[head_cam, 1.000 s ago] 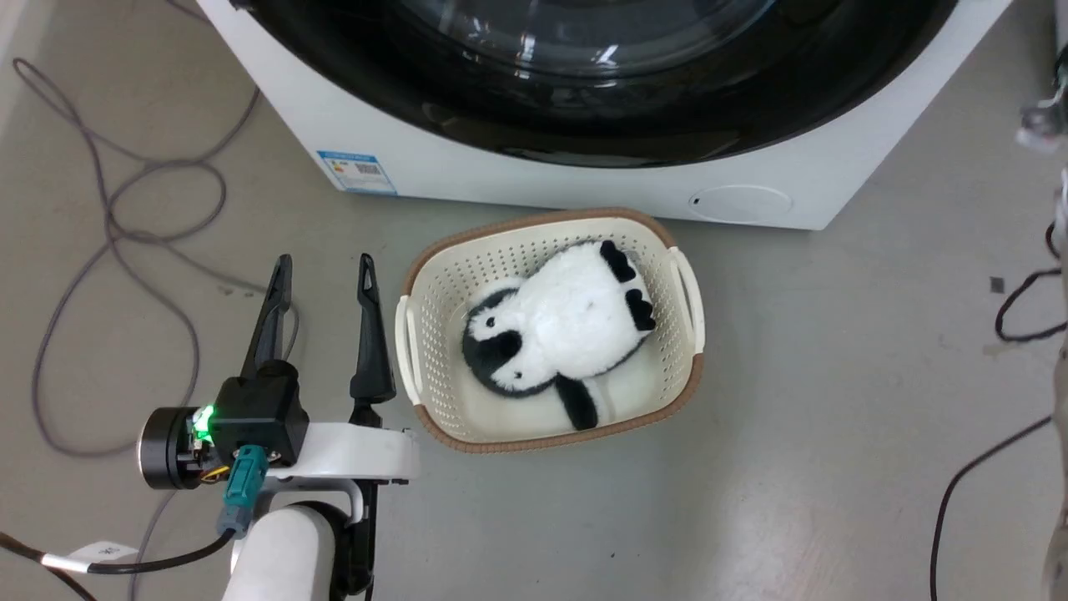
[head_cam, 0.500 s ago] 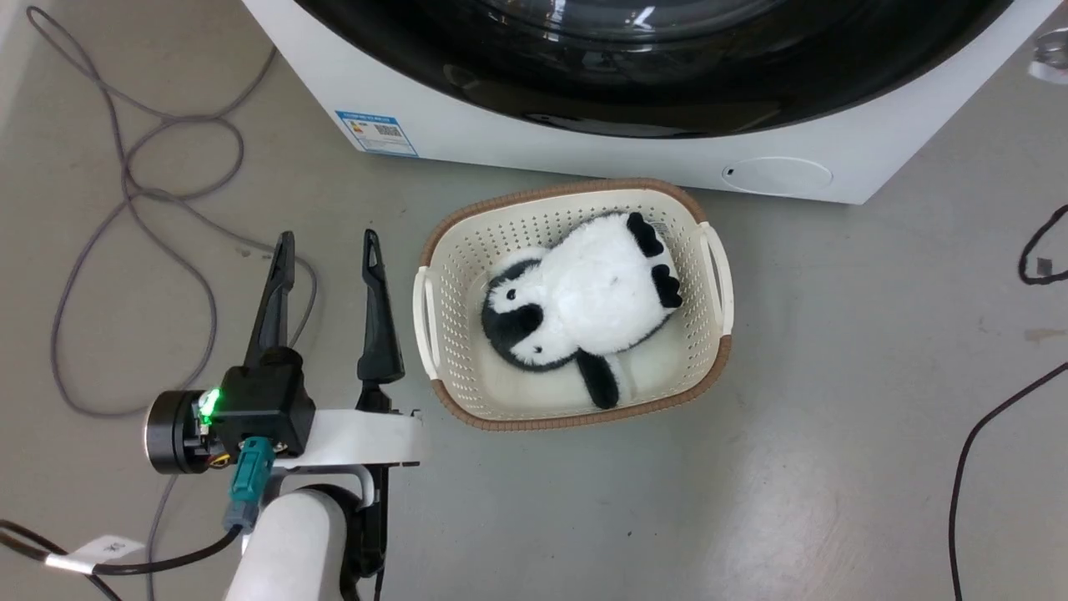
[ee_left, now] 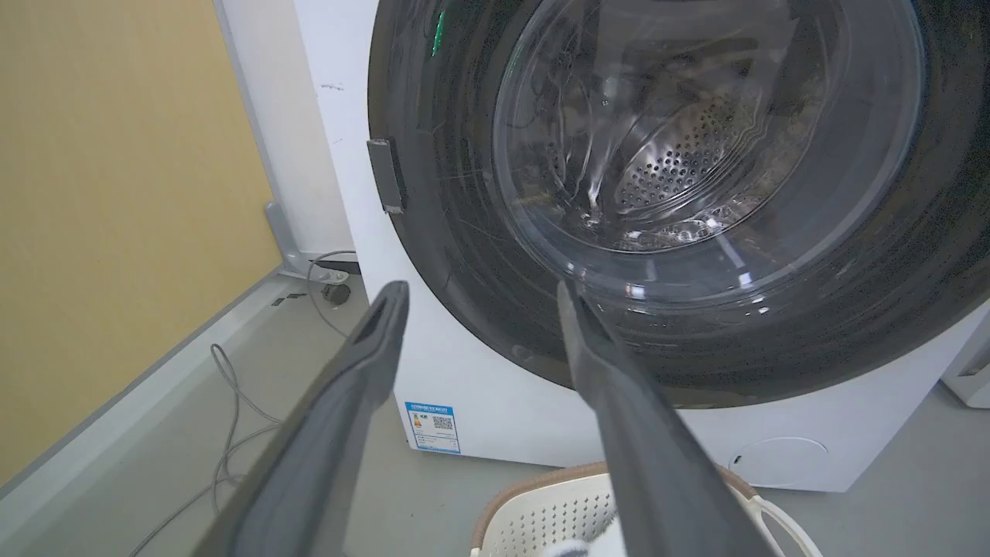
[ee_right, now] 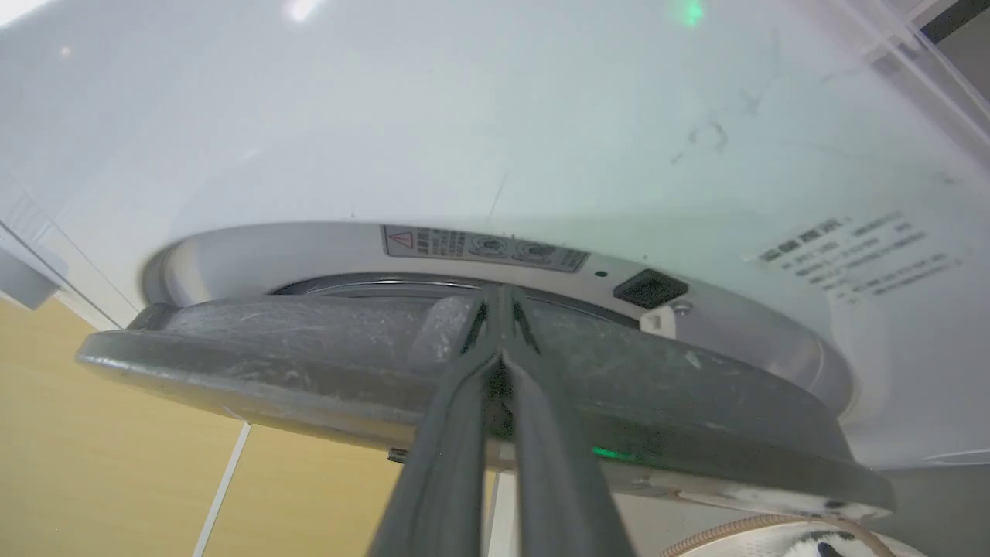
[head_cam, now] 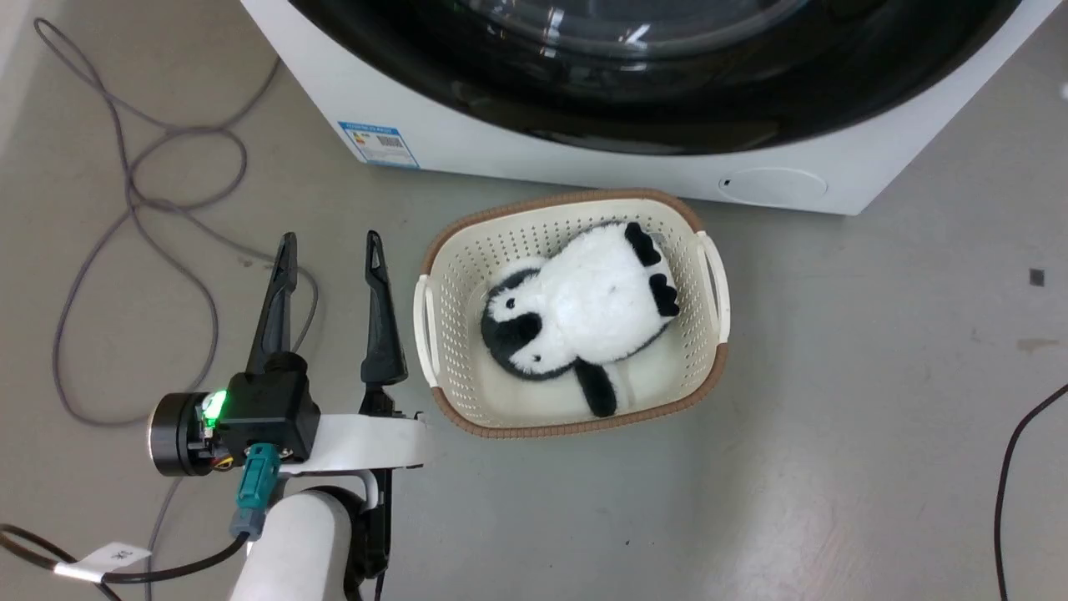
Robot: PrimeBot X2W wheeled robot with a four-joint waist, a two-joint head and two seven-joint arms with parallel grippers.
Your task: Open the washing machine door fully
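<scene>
Since half a second ago your head camera has shifted a little: the white washing machine (head_cam: 517,159) and the perforated cream basket (head_cam: 576,200) holding the plush penguin (head_cam: 592,309) sit slightly lower in frame, in the same layout. Your left pincer (head_cam: 329,238) hovers over the grey floor beside the basket, long dark fingers apart, pointing toward the machine. Your right pincer (ee_right: 495,298) has its fingers pressed together, tips against the scuffed rim of the glossy black, round washing machine door (ee_right: 271,363), which stands slightly off the white front there.
</scene>
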